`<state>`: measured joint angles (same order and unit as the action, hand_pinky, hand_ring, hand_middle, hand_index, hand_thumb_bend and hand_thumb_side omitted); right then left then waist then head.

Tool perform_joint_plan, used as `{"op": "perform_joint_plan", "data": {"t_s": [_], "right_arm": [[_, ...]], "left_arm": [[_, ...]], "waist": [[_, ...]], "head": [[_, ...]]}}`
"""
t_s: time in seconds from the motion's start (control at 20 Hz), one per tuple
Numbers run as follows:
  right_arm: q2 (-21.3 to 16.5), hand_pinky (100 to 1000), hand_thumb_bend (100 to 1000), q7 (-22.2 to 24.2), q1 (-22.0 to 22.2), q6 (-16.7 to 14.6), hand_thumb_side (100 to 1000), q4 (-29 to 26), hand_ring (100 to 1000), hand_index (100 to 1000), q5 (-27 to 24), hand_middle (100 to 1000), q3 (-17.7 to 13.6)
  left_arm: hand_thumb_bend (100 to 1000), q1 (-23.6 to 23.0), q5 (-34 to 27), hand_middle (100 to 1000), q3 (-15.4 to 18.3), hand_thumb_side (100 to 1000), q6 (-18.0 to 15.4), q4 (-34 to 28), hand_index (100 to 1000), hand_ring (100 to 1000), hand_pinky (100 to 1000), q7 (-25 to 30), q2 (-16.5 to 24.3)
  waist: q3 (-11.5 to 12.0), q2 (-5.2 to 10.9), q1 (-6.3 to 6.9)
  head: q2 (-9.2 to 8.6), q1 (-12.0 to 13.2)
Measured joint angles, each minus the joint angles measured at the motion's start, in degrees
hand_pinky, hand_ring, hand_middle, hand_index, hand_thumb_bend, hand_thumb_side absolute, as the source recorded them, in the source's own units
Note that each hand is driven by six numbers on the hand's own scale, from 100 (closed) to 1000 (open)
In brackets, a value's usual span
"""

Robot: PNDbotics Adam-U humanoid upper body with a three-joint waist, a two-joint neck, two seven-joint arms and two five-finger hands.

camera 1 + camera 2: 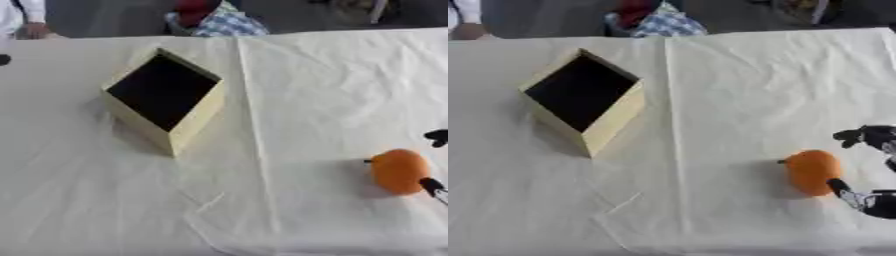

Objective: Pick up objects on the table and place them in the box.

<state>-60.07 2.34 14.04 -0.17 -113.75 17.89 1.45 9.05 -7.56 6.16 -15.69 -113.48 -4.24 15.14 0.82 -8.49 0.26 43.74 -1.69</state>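
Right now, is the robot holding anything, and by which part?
Not clearly. The right hand has one of its fingers touching the orange fruit's lower right side; a closed hold cannot be told.

An orange (812, 171), round with a small dark stem pointing left, is lying near the table's right edge, toward the near side. The box (198, 115), pale cream outside and black inside, is standing open, turned corner-on, toward the far left, well apart from the orange.

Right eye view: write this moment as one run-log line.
right hand: open, one finger at orange's lower right | box: open, apart to the left | left hand: out of view | orange on table
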Motion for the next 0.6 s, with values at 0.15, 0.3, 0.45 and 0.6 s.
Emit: {"op": "perform_joint_plan", "data": {"t_s": [0.15, 0.3, 0.45, 0.6], "right_arm": [[-0.6, 773, 383, 2.0, -1.1, 1.5, 224, 0.0, 794, 876, -2.3, 684, 0.1], [-1.3, 795, 380, 3.9, -2.2, 2.8, 244, 0.0, 803, 877, -3.0, 698, 0.3], [-1.9, 816, 392, 5.6, -2.9, 4.2, 247, 0.0, 816, 880, -2.9, 715, 0.5], [-2.3, 817, 405, 7.6, -3.2, 5.0, 199, 0.0, 817, 879, -2.9, 719, 1.2]], "left_arm": [[100, 0.0, 0.0, 770, 0.0, 792, 0.2, 0.0, 734, 767, 689, 0.2, 0.0], [100, 0.0, 0.0, 770, 0.0, 793, 0.3, 0.0, 733, 767, 689, 0.4, 0.0], [100, 0.0, -0.1, 770, 0.0, 791, 0.4, 0.0, 733, 767, 689, 0.4, 0.0], [100, 0.0, -0.1, 770, -0.1, 792, 0.5, 0.0, 734, 767, 689, 0.5, 0.0]], "waist": [[0.1, -0.04, 0.01], [0.3, -0.24, 0.01], [0.4, -0.35, 0.01], [0.6, -0.46, 0.01]], "head": [[0.00, 0.0], [0.00, -0.1], [0.00, -0.3], [0.00, -0.5]]}}
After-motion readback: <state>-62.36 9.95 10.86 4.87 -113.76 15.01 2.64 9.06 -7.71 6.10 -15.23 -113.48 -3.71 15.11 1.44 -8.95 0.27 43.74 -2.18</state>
